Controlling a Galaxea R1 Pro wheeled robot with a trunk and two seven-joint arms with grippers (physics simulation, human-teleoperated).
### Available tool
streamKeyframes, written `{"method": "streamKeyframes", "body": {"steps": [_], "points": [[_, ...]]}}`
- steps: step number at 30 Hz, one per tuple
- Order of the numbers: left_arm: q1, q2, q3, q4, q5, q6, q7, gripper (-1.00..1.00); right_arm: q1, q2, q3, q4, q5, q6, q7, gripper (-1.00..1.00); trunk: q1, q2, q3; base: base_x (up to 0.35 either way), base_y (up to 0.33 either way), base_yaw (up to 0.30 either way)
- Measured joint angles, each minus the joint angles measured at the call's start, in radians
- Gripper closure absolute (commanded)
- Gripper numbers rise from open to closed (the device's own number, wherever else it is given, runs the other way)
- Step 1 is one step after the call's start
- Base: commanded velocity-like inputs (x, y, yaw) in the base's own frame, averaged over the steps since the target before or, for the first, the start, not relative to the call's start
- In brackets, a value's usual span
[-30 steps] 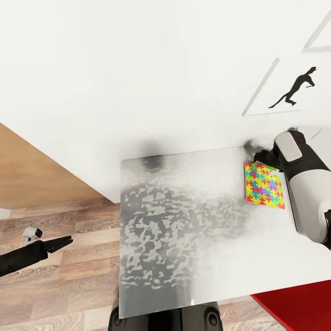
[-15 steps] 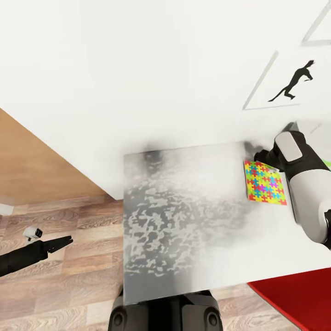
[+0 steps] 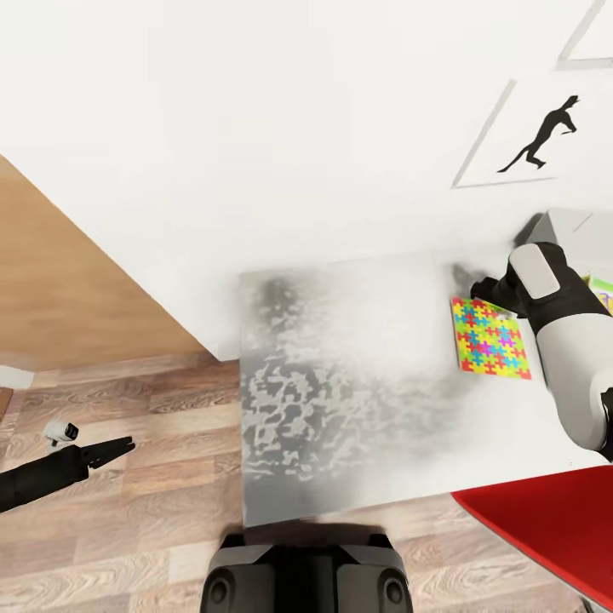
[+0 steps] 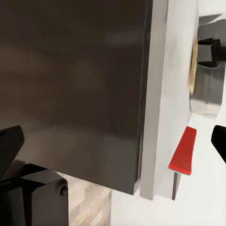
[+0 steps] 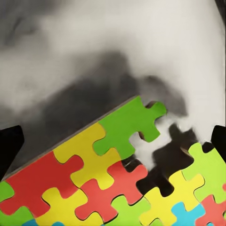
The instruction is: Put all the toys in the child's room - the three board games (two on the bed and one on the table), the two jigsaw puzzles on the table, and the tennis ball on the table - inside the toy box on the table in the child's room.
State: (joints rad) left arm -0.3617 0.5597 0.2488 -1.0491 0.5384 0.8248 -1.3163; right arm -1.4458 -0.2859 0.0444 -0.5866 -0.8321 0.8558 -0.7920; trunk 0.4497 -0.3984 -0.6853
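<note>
A jigsaw puzzle, a flat square of bright interlocking pieces, is held above the speckled table near its right end. My right gripper holds the puzzle at its far corner, by the wall. In the right wrist view the right gripper's fingertips are wide apart at the jigsaw puzzle. A corner of the light grey toy box shows at the right edge with something green and yellow inside. My left gripper is open over the wood floor, left of the table.
A white wall with a black animal-silhouette picture rises behind the table. A red surface sits low at the table's right front. A wooden panel stands at the left. My base is at the table's front edge.
The whole view has shifted, so the camera moved: the table sits further right and the toy box corner has come into view. Both arms hold the same pose.
</note>
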Motion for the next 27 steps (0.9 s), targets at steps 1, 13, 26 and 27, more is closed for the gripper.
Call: {"method": "streamKeyframes", "body": {"steps": [1,13,26,27], "points": [[0.000,0.000,0.000,0.000,0.000,0.000,0.000,-1.00,0.000,0.000,0.000,0.000,0.000,0.000,0.000,-1.00,0.000,0.000,0.000,-0.199,0.083,0.000],[0.000,0.001,0.001,0.000,0.000,0.002,0.000,-1.00,0.000,0.001,0.000,0.000,0.000,0.000,0.000,-1.00,0.000,0.000,0.000,-0.241,0.123,0.000],[0.000,0.001,0.001,0.000,0.001,0.003,0.000,-1.00,0.000,0.002,0.000,-0.005,-0.001,0.001,0.000,-1.00,0.000,0.000,0.000,-0.143,0.082,0.000],[0.000,0.001,0.001,0.000,0.000,0.003,0.000,-1.00,0.000,0.002,0.000,-0.007,-0.001,0.001,0.000,-1.00,0.000,0.000,0.000,-0.014,0.009,0.000]]}}
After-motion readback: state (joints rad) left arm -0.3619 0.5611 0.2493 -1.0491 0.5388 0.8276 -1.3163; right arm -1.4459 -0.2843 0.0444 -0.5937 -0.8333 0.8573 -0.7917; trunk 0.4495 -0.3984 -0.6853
